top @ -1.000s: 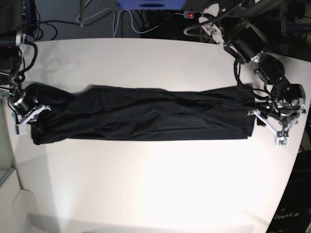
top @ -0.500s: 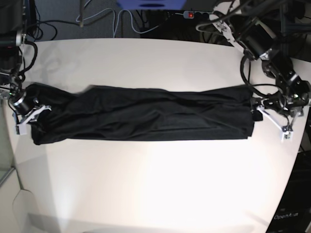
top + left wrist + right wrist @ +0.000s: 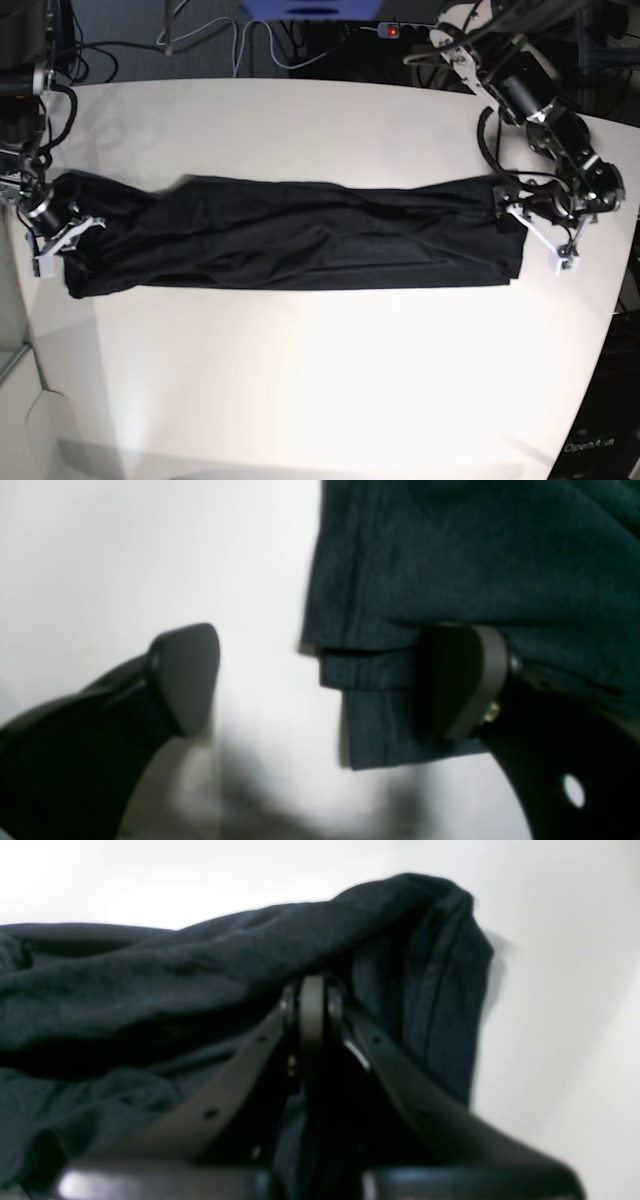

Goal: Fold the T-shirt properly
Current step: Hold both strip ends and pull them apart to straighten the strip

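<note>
The T-shirt (image 3: 300,235) lies across the middle of the white table (image 3: 320,380) as one long, narrow black band, already folded lengthwise, with soft wrinkles along it and a bunched, rumpled end on the base view's left. It looks thin, light and limp, so it will probably sag and drag rather than hold a shape, and stacked layers may slide apart if only the top one is caught. The left wrist view shows several hemmed layers stepped at the edge (image 3: 365,700), which seems the best place to take hold: pinch all the layers together near a corner. The left gripper (image 3: 320,680) is spread wide at that end, one pad (image 3: 460,680) over the cloth and the other on bare table, with nothing clamped between them. The right gripper (image 3: 312,1005) at the opposite, bunched end has its fingers pressed together with cloth heaped around them; it appears to be pinching a fold of the T-shirt, though the exact bite is hidden. Cables (image 3: 230,45) lie beyond the far table edge, well apart from the cloth.
</note>
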You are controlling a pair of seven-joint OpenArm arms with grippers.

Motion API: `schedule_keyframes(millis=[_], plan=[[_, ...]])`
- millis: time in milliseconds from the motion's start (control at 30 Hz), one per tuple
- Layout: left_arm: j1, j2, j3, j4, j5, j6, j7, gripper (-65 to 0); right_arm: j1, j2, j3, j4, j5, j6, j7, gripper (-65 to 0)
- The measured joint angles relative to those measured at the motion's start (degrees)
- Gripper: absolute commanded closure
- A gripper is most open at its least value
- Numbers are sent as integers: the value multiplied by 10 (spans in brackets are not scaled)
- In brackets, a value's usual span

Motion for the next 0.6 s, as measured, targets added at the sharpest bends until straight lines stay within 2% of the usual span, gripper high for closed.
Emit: schedule_keyframes(millis=[400, 600], plan=[[-2, 5, 2, -2, -3, 0, 0, -625, 0, -5, 0, 0, 0, 0, 3, 0], [-10, -5, 13, -39, -29, 0, -19, -625, 0, -6, 0, 0, 2, 0, 4, 0]])
